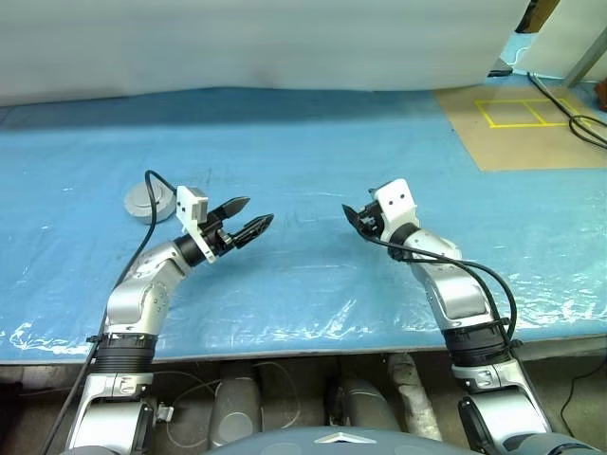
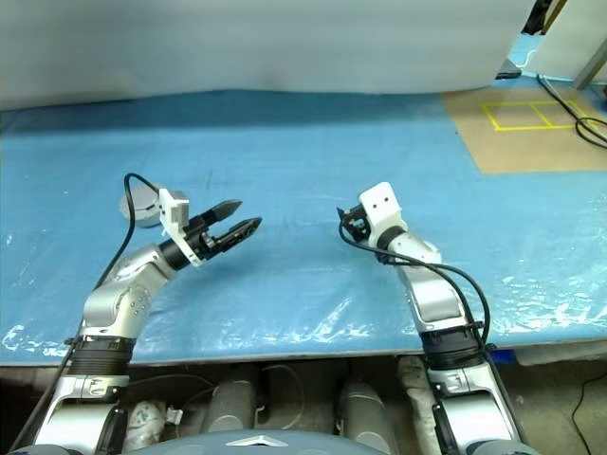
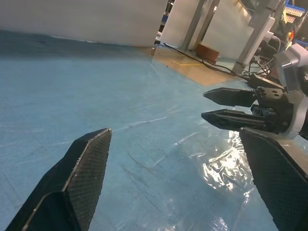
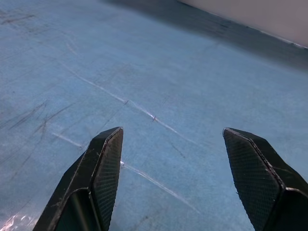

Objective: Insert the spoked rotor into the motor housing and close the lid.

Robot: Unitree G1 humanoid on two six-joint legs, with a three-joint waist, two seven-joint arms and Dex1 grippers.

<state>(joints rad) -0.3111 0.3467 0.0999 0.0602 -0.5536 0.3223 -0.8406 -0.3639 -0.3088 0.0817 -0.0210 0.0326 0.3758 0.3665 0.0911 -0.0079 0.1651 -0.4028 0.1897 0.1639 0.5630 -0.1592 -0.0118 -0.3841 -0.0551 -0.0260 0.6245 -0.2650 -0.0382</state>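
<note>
One round grey metal disc (image 1: 149,201), presumably the lid or the closed motor housing, lies flat on the counter (image 1: 313,161) at the robot's left. Its plain grey upper face shows; the left arm's cable and wrist camera block hide its near edge, and I cannot tell whether ribs or copper coils lie beneath.

The left gripper (image 1: 244,217) hovers above the counter just beside the disc, towards the centre, apart from it. It points roughly level, inward towards the other arm. Its jaws stand wide open and hold nothing; the left wrist view shows bare blue sheet between the two black fingers (image 3: 82,173).

The right gripper (image 1: 353,220) hovers at a similar height, well apart from the disc, pointing inward towards the left gripper. A clear gap of open counter separates the two. Its jaws are also apart and empty, as the right wrist view confirms.

The counter is covered with a blue plastic sheet, wrinkled and glossy along the near edge. At its far right corner lies a brown panel (image 1: 531,128) marked with yellow tape squares (image 1: 517,112) and crossed by black cables (image 1: 579,118).
</note>
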